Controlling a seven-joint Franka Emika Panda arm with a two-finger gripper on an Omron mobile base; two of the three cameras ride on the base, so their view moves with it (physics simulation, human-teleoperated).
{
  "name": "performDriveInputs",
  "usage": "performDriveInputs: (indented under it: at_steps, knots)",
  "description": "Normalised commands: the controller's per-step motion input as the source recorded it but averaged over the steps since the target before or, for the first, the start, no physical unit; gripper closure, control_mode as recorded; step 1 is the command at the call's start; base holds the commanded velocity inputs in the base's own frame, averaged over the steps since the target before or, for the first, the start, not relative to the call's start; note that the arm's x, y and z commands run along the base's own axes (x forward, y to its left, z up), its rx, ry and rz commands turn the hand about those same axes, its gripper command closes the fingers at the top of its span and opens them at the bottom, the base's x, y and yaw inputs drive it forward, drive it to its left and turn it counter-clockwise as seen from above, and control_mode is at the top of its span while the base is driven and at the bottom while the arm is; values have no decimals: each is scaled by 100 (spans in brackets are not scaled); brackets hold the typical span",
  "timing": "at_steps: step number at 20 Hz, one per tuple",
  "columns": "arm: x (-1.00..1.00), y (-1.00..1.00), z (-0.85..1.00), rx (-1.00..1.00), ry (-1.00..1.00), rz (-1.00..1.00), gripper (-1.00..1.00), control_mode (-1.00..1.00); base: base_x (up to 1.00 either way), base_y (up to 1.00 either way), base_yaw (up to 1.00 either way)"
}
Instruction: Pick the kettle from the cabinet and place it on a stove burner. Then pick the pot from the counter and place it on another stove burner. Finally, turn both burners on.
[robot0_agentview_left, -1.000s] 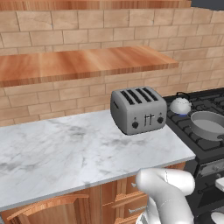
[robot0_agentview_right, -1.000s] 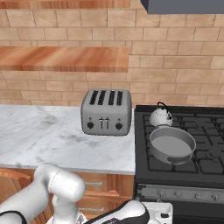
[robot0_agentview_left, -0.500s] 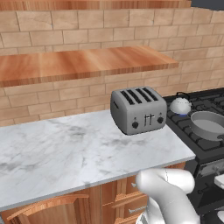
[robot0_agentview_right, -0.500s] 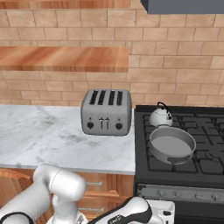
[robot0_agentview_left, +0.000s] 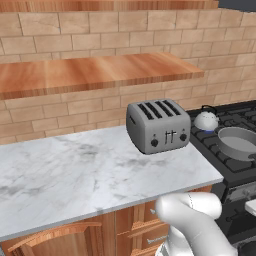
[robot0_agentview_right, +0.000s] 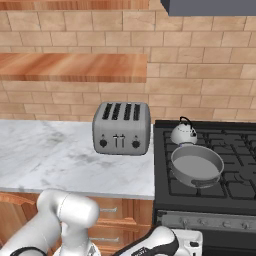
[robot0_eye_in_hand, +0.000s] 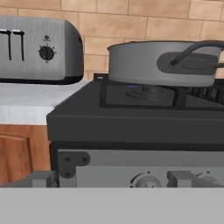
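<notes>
Marble worktop (robot0_agentview_left: 75, 170): open and bare left of the toaster (robot0_agentview_left: 157, 125), which blocks its right end. Stove burners (robot0_agentview_right: 240, 175): near-left grate occupied by the pot (robot0_agentview_right: 196, 165), far-left by the kettle (robot0_agentview_right: 183, 133); right grates free. The shelf (robot0_agentview_left: 95, 72) overhangs the far worktop.

We saw the pot (robot0_agentview_left: 239, 143) cut off by the right edge of the left base view, its far side out of the picture, and in the hand view the pot (robot0_eye_in_hand: 164, 62) lost its right end past the frame. The toaster (robot0_eye_in_hand: 38, 49) was clipped at the left edge there too, so only part of its front showed. The kettle (robot0_agentview_right: 183, 133) had its lower rim hidden behind the pot in the right base view. The stove knobs (robot0_eye_in_hand: 146, 180) were cut off at the bottom of the hand view. The flame beneath the pot showed blue in the hand view.
</notes>
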Motion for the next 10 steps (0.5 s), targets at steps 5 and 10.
performDriveInputs:
  at_steps: [5,10]
  knots:
    - [13,-3,-16,0,0,0,-100,-100,0,0,0]
    - [12,-5,-15,0,-1,0,-100,-100,0,0,0]
